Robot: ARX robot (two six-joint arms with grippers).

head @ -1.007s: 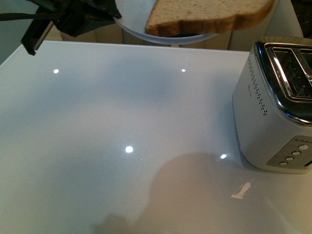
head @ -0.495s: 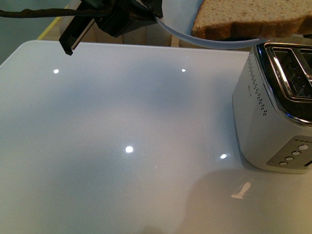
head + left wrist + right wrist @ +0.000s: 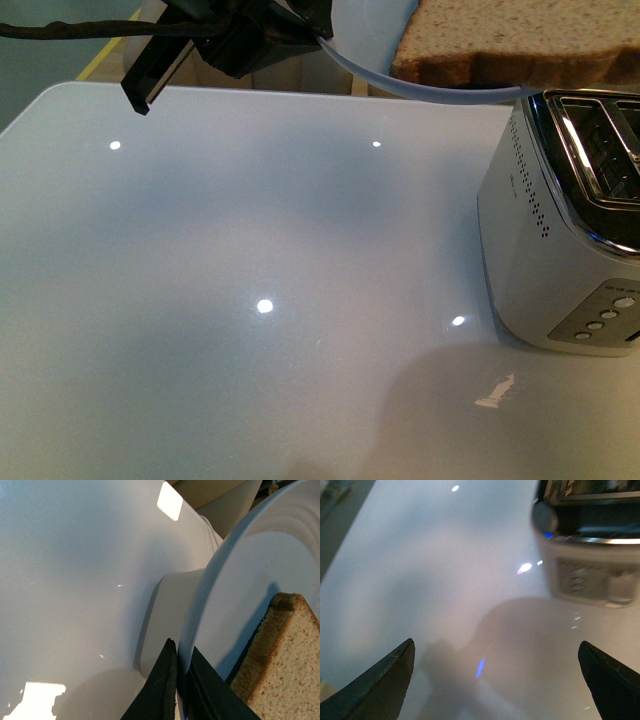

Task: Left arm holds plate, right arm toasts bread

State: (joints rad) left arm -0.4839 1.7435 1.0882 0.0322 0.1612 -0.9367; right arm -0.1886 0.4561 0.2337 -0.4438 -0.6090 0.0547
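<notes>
- 2 pincers show. The left pincer (image 3: 322,36) reaches in from the far left, high over the white surface (image 3: 250,250), its black cable (image 3: 60,30) trailing off to the left.
- Its flat fingers (image 3: 165,680) are clenched on the rim of the plate (image 3: 365,30), 1 on either face.
- The plate is held in the air, close to the top of the toaster (image 3: 560,230).
- The bread (image 3: 520,40) lies flat on the plate, its long axis running left to right across the front view and a crust edge facing the robot.
- The right pincer (image 3: 495,647) hangs over the surface near the toaster, fingers spread wide, grasping nothing.
</notes>
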